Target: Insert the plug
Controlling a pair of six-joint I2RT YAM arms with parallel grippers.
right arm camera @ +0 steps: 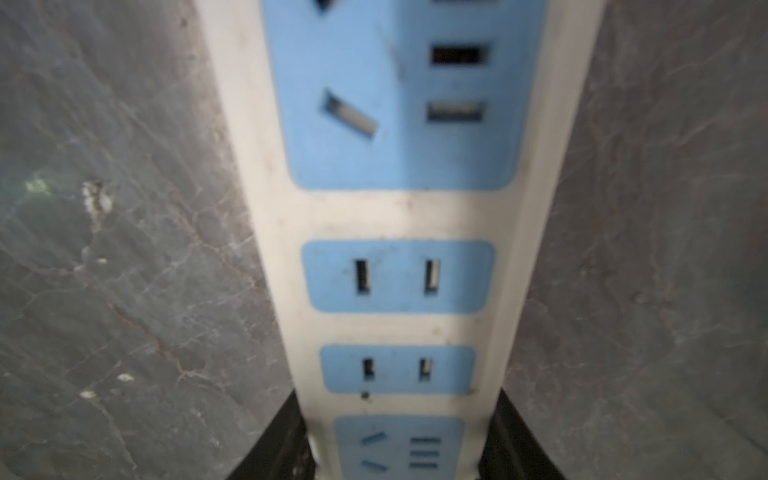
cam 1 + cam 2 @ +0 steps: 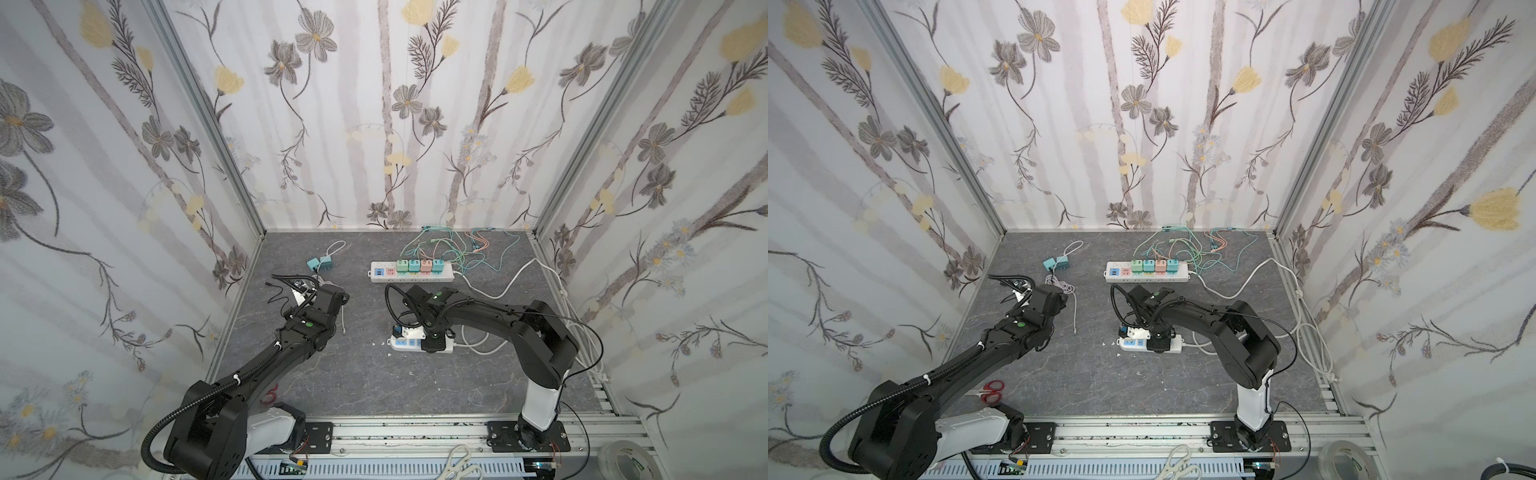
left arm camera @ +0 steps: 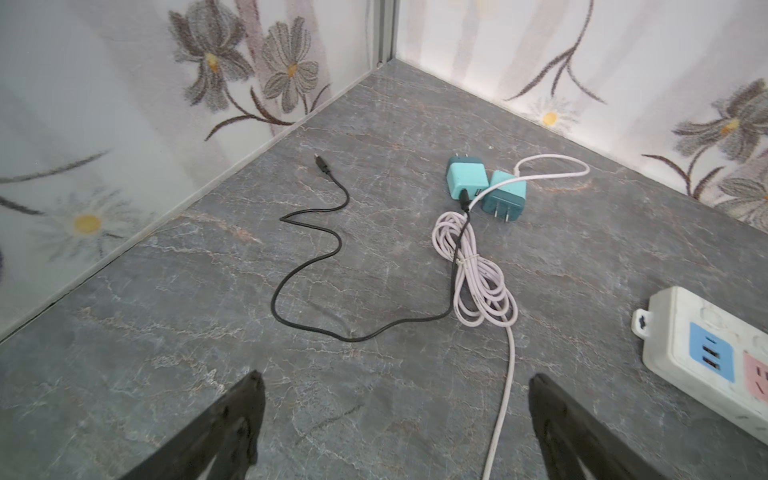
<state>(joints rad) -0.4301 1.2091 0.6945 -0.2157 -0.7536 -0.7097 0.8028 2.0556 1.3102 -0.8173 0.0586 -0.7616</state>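
White blue-socketed power strip [image 1: 399, 216] is pinched at its sides by the right claw [image 1: 399, 415], the left claw [image 3: 397, 376] is held spread and empty, and the light-teal square plug [image 3: 465, 178] is not yet grasped or inserted.

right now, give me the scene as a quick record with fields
left gripper: open, empty, above the table
right gripper: fingers on both sides of the near strip, seemingly touching it
near strip sockets: empty in the right wrist view
far strip: four plugged chargers
loose chargers: two, teal, touching, not plugged in
black cable: runs to the lighter charger
pale cable: coiled beside them
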